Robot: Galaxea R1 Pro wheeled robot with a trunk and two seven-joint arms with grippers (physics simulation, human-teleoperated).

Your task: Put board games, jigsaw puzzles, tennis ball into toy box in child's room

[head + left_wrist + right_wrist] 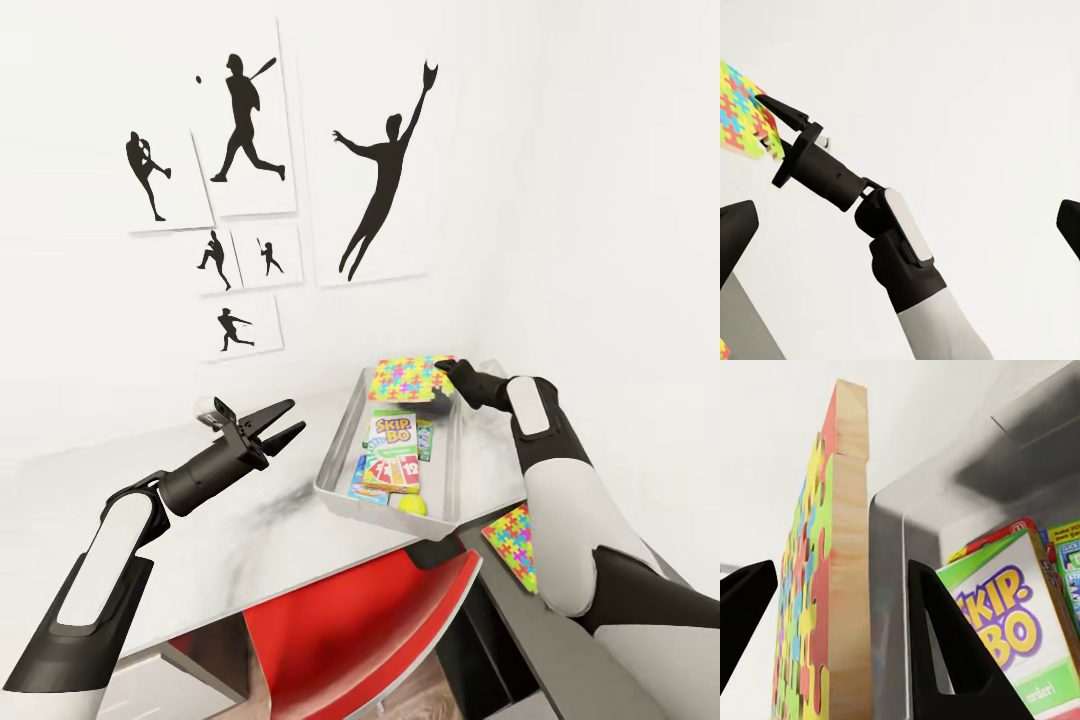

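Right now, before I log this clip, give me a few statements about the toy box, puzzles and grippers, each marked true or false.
1. The right gripper holds a jigsaw puzzle over the toy box. True.
2. The left gripper grips a board game. False: it is open and holds nothing.
3. The tennis ball lies in the toy box. True.
4. Both puzzles are in the box. False: the second puzzle lies on the table.

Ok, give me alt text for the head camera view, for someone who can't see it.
The right gripper holds a jigsaw puzzle over the far end of the grey toy box, which contains game boxes and a tennis ball. The left gripper hovers open over the table; a second puzzle lies beside the box.
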